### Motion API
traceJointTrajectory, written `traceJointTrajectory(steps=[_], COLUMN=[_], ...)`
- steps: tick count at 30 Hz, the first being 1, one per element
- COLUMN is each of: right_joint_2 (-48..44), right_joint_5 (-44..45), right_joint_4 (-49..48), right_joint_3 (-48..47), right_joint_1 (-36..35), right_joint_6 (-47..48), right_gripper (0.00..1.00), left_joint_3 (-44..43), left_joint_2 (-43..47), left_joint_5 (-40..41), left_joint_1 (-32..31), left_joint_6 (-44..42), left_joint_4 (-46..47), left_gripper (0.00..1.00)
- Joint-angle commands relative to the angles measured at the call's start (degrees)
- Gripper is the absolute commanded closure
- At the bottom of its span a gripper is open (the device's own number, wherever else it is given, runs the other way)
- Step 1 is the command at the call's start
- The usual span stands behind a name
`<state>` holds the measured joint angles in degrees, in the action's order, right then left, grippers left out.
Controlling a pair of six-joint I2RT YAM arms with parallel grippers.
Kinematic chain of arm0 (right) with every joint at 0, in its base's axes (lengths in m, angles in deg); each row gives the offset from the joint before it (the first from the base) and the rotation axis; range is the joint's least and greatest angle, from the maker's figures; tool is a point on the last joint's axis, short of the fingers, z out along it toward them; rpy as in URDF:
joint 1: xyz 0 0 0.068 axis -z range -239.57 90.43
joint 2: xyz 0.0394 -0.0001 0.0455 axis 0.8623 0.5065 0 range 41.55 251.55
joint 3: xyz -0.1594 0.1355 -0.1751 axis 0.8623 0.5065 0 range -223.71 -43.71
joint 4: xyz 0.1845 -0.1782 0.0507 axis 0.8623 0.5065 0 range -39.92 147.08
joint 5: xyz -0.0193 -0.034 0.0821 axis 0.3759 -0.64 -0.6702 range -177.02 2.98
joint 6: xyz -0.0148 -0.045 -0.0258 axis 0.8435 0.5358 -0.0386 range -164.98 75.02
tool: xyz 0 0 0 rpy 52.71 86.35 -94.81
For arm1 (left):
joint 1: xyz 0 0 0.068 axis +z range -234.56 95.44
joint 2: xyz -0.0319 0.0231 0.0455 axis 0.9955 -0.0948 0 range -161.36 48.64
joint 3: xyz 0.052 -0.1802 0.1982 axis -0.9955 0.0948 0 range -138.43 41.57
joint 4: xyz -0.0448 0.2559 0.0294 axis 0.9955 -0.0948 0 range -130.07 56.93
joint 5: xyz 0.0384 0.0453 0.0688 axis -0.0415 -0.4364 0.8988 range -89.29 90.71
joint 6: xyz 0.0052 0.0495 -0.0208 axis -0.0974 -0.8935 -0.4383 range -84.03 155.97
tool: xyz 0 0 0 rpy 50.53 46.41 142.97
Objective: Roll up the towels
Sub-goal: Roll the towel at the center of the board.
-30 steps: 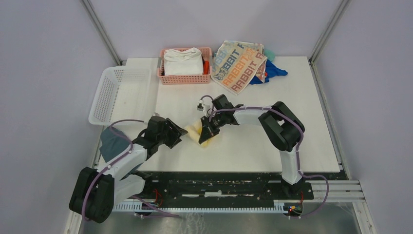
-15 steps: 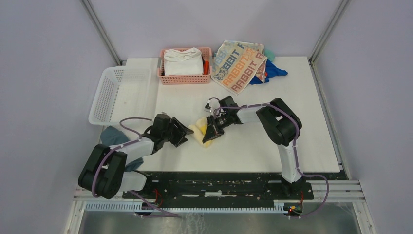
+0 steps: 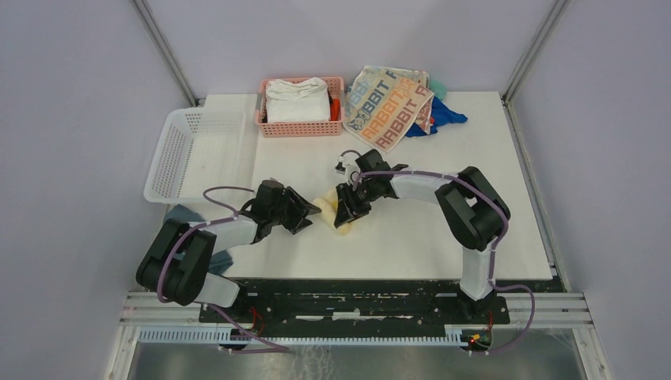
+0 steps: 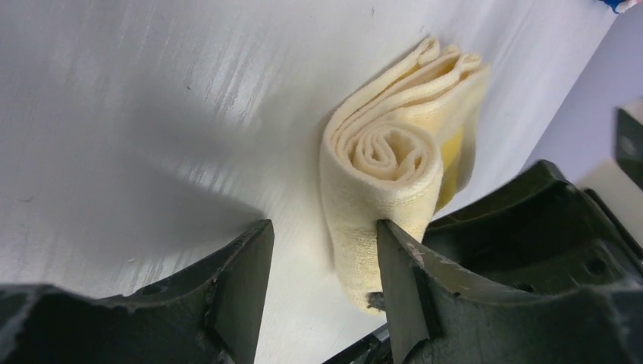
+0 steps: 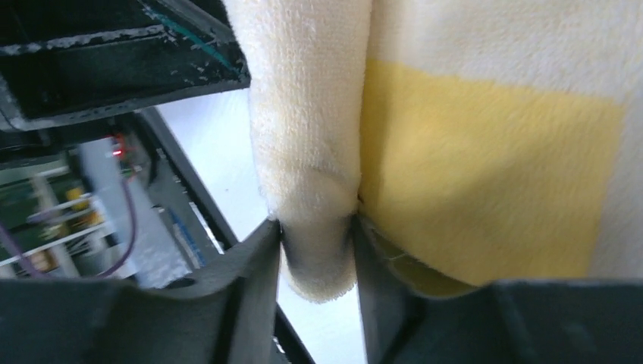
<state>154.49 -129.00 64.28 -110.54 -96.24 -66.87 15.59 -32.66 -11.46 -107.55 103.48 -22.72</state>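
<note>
The yellow towel (image 3: 335, 212) lies as a loose roll at the table's middle front. In the left wrist view its spiral end (image 4: 388, 150) faces the camera. My left gripper (image 3: 311, 212) is open at the roll's left end (image 4: 321, 227). One of its fingers (image 4: 398, 265) touches the roll's side and the other stands apart over bare table. My right gripper (image 3: 349, 207) is opening around a pale fold of the yellow towel (image 5: 317, 227). The beige RABBIT towel (image 3: 389, 103) lies spread at the back right. I cannot make out the towel with rabbit faces.
A pink basket (image 3: 273, 127) at the back holds a thick white folded cloth (image 3: 297, 99). A white basket (image 3: 190, 150) stands at the back left. A blue cloth (image 3: 447, 115) lies under the RABBIT towel. A grey-blue cloth (image 3: 183, 218) hangs at the table's left front edge.
My left gripper has moved right, up to the yellow towel's end. My right gripper has shifted slightly back and right with the towel, which now looks more tightly rolled.
</note>
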Motion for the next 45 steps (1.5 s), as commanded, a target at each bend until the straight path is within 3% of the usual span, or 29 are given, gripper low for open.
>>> traceJointTrajectory(steps=[1,6,15,20,30,33,38,40,45], right_joint_2=[-8.6,-13.7,-13.0,-8.5,-1.7,-0.5,-2.5,-4.3,-6.5], right_joint_5=[16.9,33.1,59.1,65.9,70.2,69.7,61.3,52.7,25.1], right_joint_4=[6.7,10.2,9.5,9.7,8.7,8.3,7.2,6.6,3.8], right_joint_3=[-1.1,-2.2,-5.4,-7.7,-9.0,-9.0,-7.4,-6.6,-4.3], right_joint_1=[-2.7,-9.3,-22.4,-26.0,-28.1,-28.1,-27.4,-25.7,-17.7], right_joint_6=[7.3,12.0,17.4,18.3,19.4,19.9,21.3,21.4,19.2], right_gripper=[0.48,0.30,0.28,0.29,0.35,0.45,0.90,0.95,0.97], left_joint_3=[-0.9,-2.2,-3.1,-3.3,-3.3,-3.2,-2.0,-1.2,1.3], left_joint_2=[-2.5,-3.1,-3.0,-2.9,-2.5,-2.4,0.6,3.2,11.2], left_joint_5=[3.4,3.7,4.1,4.1,4.3,4.3,4.5,5.1,6.1], left_joint_1=[-0.4,-0.6,-1.0,-1.4,-1.8,-1.9,-1.8,-1.8,-0.9], left_joint_6=[1.2,1.0,1.0,1.3,1.7,1.8,1.8,1.3,0.9], left_joint_4=[-5.7,-6.9,-7.8,-8.0,-8.1,-8.1,-8.3,-8.6,-9.1], left_gripper=[0.39,0.39,0.39,0.39,0.40,0.39,0.39,0.38,0.36])
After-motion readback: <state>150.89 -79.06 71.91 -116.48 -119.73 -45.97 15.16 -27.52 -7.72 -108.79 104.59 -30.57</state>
